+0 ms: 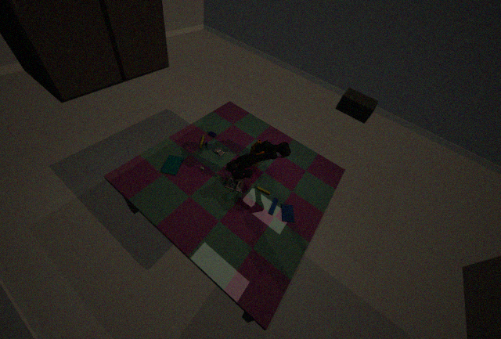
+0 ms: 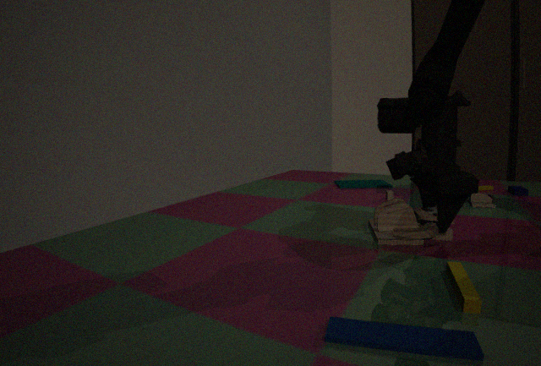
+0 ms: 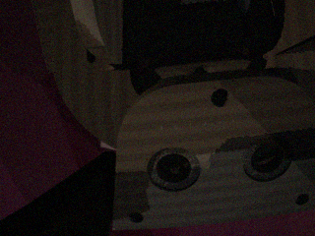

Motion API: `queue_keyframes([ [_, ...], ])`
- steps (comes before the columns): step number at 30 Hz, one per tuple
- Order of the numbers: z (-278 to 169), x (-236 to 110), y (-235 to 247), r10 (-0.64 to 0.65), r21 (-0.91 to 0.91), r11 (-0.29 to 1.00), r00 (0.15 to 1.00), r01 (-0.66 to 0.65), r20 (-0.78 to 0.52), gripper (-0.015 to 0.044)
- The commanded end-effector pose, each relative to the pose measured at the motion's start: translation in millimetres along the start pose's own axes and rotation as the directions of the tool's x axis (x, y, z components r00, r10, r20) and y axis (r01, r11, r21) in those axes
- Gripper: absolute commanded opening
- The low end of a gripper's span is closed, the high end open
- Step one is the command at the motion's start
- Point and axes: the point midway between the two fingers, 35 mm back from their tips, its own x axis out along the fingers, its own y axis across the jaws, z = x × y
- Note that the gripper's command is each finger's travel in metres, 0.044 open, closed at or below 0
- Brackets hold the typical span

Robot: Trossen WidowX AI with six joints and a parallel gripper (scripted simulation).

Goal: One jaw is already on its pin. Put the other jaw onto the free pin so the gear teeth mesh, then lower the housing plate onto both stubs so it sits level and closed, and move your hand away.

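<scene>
The end effector [image 1: 239,178] [image 2: 436,217] [image 3: 212,157] was set fairly wide, its fingers shut on the pale wooden housing plate [image 2: 427,214] [image 3: 192,133], which it carried low, with two ringed holes facing the wrist camera. The wooden gripper assembly [image 1: 228,185] [image 2: 397,236] [image 3: 81,98] lay on the tabletop [image 1: 189,221] [image 2: 244,261] [image 3: 34,123] just below the end effector and partly beside it. Dark shapes filled both holes, though whether these were the stubs could not be told; nor could the meshing of the teeth.

The step in hand looked to be the lowering of the plate. Doing it well called for lining up both holes over the stubs before any push, keeping the plate parallel to the base and descending slowly. If one side caught, a slight lift and sideways correction seemed wiser than force, which could cock the plate or knock a jaw off its pin. Release belonged only after level seating, followed by a straight upward retreat.
</scene>
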Motion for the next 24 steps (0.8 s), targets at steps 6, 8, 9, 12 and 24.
queue_keyframes([
  [6, 0.4, 2.3, 0.8, 0.005, 0.005, 1.0, 1.0, -0.005, 0.004, 0.0351],
  [8, 0.4, 2.9, 0.8, 0.005, 0.004, 1.0, 1.0, -0.005, 0.004, 0.0351],
  [9, 0.4, 2.9, 0.8, 0.005, 0.004, 1.0, 1.0, -0.005, 0.004, 0.0351],
  [12, 0.4, 2.9, 0.8, 0.005, 0.004, 1.0, 1.0, -0.005, 0.004, 0.0351],
  [24, 0.4, 5.3, 0.8, 0.005, 0.005, 1.0, 1.0, -0.005, 0.004, 0.0351],
])
